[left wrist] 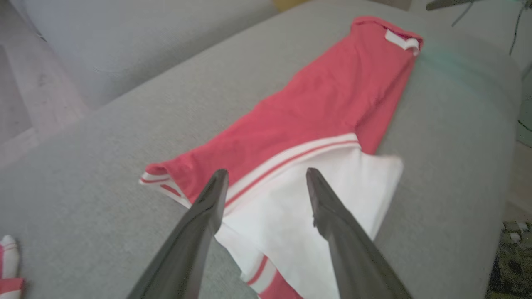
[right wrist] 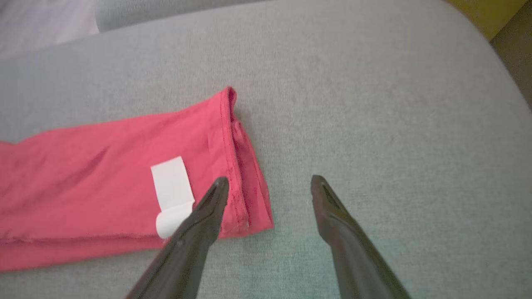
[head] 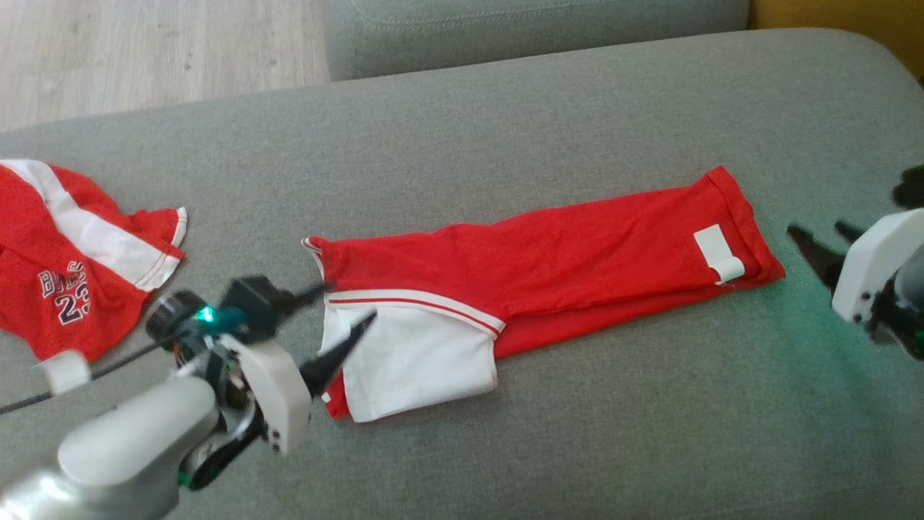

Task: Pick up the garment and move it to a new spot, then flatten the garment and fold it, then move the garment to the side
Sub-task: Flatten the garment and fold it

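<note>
The garment point(head: 563, 253) is red with a white striped panel at its left end. It lies in a long, flat strip across the grey cushion point(head: 577, 115). My left gripper point(head: 348, 303) hovers over that left end, open, and holds nothing. In the left wrist view the garment point(left wrist: 316, 99) stretches away beyond my left gripper point(left wrist: 266, 172), whose fingers stand apart above the white panel. My right gripper point(head: 817, 230) is just right of the red hem, open and empty. The right wrist view shows my right gripper point(right wrist: 270, 179) with one fingertip over the hem of the garment point(right wrist: 104, 166), near a white tag point(right wrist: 170, 187).
A second red and white jersey point(head: 58, 253) with the number 23 lies bunched at the cushion's left edge; a corner of the jersey point(left wrist: 8, 265) shows in the left wrist view. The sofa's backrest point(head: 534, 29) runs along the far side, with wooden floor point(head: 144, 50) beyond.
</note>
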`<state>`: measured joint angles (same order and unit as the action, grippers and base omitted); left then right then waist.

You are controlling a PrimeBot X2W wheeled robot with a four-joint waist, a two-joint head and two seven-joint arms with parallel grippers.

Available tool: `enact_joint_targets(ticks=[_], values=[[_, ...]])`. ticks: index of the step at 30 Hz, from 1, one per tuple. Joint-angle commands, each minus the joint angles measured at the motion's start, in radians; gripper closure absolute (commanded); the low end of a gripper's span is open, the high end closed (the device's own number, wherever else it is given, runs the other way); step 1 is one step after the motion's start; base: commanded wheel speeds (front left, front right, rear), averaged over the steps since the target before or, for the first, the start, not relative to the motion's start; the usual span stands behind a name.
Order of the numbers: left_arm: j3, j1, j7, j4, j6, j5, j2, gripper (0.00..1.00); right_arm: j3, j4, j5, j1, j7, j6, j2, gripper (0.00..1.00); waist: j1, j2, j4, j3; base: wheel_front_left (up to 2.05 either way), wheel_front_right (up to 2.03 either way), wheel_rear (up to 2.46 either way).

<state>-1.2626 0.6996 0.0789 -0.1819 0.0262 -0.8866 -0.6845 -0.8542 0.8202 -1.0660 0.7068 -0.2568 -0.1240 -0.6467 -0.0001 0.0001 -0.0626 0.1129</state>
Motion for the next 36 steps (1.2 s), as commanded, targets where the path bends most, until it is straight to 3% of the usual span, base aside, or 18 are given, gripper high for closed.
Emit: enact_joint_targets(ticks=[1, 8, 12, 14, 16, 17, 24, 25, 31, 36], values=[[0.073, 0.028, -0.041, 0.011, -0.023, -0.002, -0.025, 0.00, 0.019, -0.023, 0.001, 0.020, 0.038, -0.007, -0.032, 0.00, 0.0001, -0.0001, -0.003, -0.007, 0.00, 0.00, 0.00], [0.248, -0.024, -0.299, 0.016, -0.168, -0.054, 0.006, 0.00, 0.093, -0.095, 0.031, 0.026, 0.291, -0.007, 0.001, 0.00, 0.0001, -0.0001, -0.006, -0.036, 0.00, 0.00, 0.00], [0.397, -0.094, -0.339, 0.047, -0.232, -0.089, 0.051, 0.00, 0.139, -0.136, 0.099, 0.009, 0.469, -0.007, 0.035, 0.00, 0.0001, -0.0001, -0.002, -0.041, 0.00, 0.00, 0.00], [0.515, -0.142, -0.340, 0.084, -0.246, -0.045, 0.092, 0.00, 0.167, -0.158, 0.147, -0.008, 0.503, -0.007, 0.063, 0.00, 0.0001, -0.0001, 0.002, -0.041, 0.00, 0.00, 0.00], [0.641, -0.215, -0.340, 0.123, -0.240, 0.017, 0.151, 0.00, 0.215, -0.181, 0.199, -0.033, 0.515, -0.007, 0.101, 0.00, 0.0001, -0.0001, 0.004, -0.040, 0.00, 0.00, 0.00], [0.737, -0.299, -0.340, 0.141, -0.229, 0.092, 0.209, 0.00, 0.287, -0.226, 0.285, -0.063, 0.518, -0.007, 0.142, 0.00, 0.0001, -0.0001, 0.006, -0.040, 0.00, 0.00, 0.00], [0.898, -0.510, -0.340, 0.054, -0.112, 0.242, 0.405, 0.00, 0.565, -0.369, 0.586, -0.289, 0.518, -0.007, 0.334, 0.00, 0.0001, -0.0001, 0.028, -0.047, 0.00, 0.00, 0.00], [0.898, -0.510, -0.340, 0.054, -0.112, 0.242, 0.405, 0.00, 0.565, -0.369, 0.586, -0.289, 0.518, -0.007, 0.334, 0.00, 0.0001, -0.0001, 0.028, -0.047, 0.00, 0.00, 0.00], [0.998, -0.575, -0.341, -0.037, -0.017, 0.356, 0.510, 0.00, 0.650, -0.409, 0.737, -0.421, 0.518, -0.007, 0.443, 0.00, 0.0001, -0.0001, 0.041, -0.053, 0.00, 0.00, 0.00], [1.070, -0.567, -0.341, -0.064, 0.041, 0.423, 0.556, 0.00, 0.679, -0.411, 0.778, -0.441, 0.519, -0.007, 0.466, 0.00, 0.0001, -0.0001, 0.050, -0.046, 0.00, 0.00, 0.00]])
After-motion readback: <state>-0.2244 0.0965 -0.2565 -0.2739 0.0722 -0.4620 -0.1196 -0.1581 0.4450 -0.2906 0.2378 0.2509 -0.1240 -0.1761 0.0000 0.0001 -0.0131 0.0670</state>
